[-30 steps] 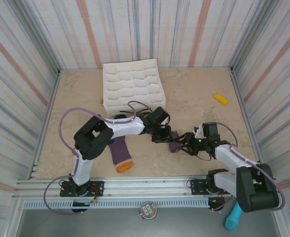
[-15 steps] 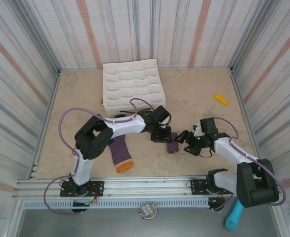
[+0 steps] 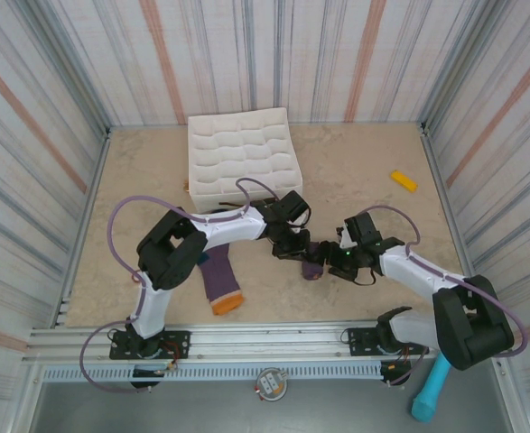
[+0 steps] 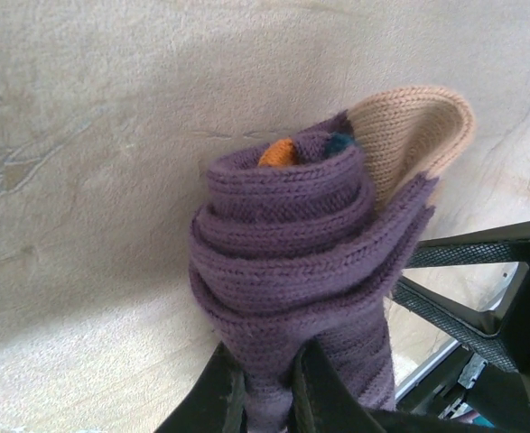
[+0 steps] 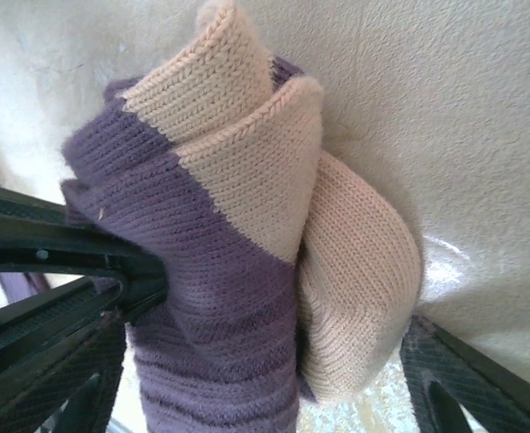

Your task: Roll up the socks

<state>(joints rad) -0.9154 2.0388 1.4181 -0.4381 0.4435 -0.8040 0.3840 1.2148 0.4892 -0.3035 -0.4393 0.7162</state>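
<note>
One of the socks [image 3: 313, 262] is rolled into a purple bundle with a beige cuff [image 4: 418, 135] and orange and teal showing at its core. My left gripper [image 3: 293, 249] is shut on the roll [image 4: 287, 244], pinching its purple fabric between the fingertips [image 4: 269, 383]. From the right, my right gripper [image 3: 339, 262] stands open with its fingers on either side of the roll [image 5: 219, 262]; one finger [image 5: 75, 271] lies against the purple side and the other [image 5: 468, 383] stands just off the cuff. The other sock [image 3: 218, 278] lies flat at the front left, orange toe nearest.
A white compartmented tray [image 3: 243, 162] stands at the back centre. A small yellow object [image 3: 404, 180] lies at the back right. A teal tool [image 3: 428, 397] sits below the table's front edge at right. Striped walls close in three sides.
My right gripper has slid left up to the rolled sock and opened wider around it. My left gripper has kept its grip and barely moved.
</note>
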